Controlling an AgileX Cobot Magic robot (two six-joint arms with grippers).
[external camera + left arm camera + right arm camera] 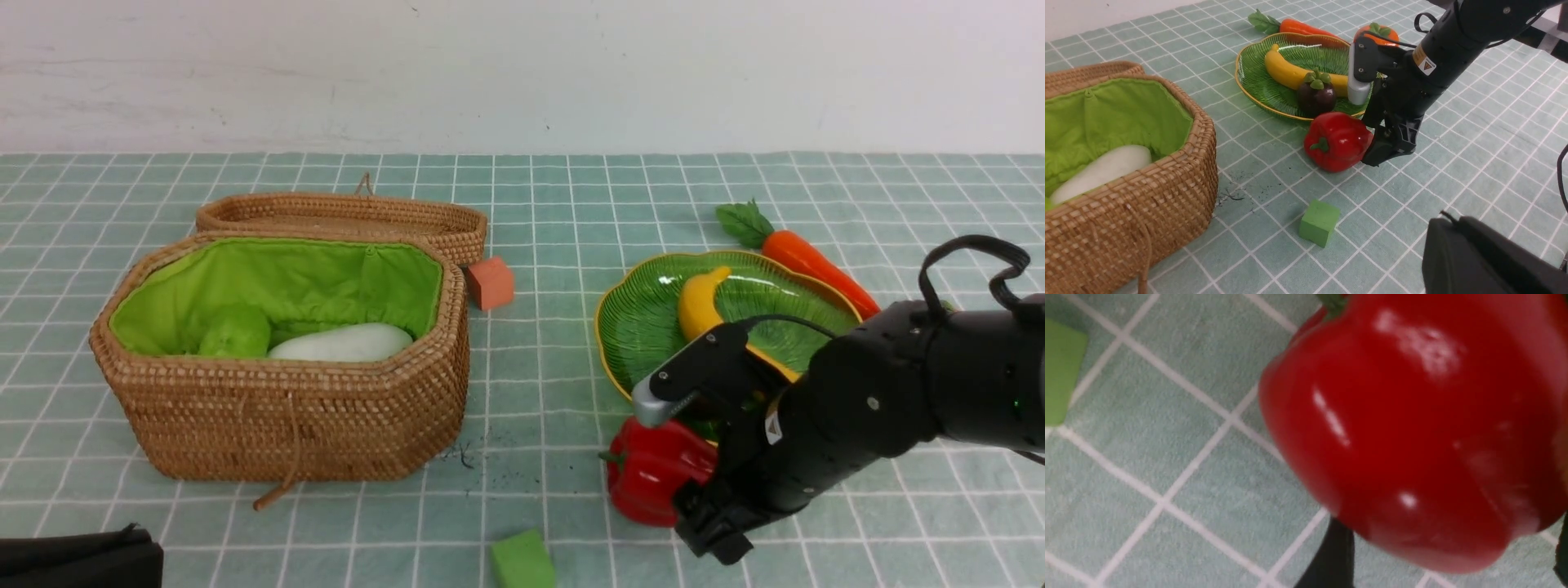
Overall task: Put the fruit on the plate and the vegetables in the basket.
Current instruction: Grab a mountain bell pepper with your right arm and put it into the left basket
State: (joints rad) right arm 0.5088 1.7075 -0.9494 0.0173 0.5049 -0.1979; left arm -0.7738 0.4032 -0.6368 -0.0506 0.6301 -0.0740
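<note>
The green plate (645,327) (1257,77) holds the banana (700,304) (1286,71) and the mangosteen (1316,96). A persimmon (1376,32) shows by its far rim, partly behind my right arm. The carrot (808,260) (1300,27) lies just beyond the plate. The red bell pepper (653,478) (1337,141) (1412,428) rests on the cloth in front of the plate. My right gripper (710,527) (1384,147) (1447,563) is open, with one finger on each side of the pepper. The basket (286,408) (1126,220) holds the radish (343,343) (1102,169) and the gourd (235,331). My left gripper (82,557) (1453,224) is shut and empty at the near left.
The flat wicker lid (343,214) lies behind the basket. An orange cube (490,283) sits between the basket and the plate. A green cube (522,562) (1319,222) (1061,371) lies near the front edge, left of the pepper.
</note>
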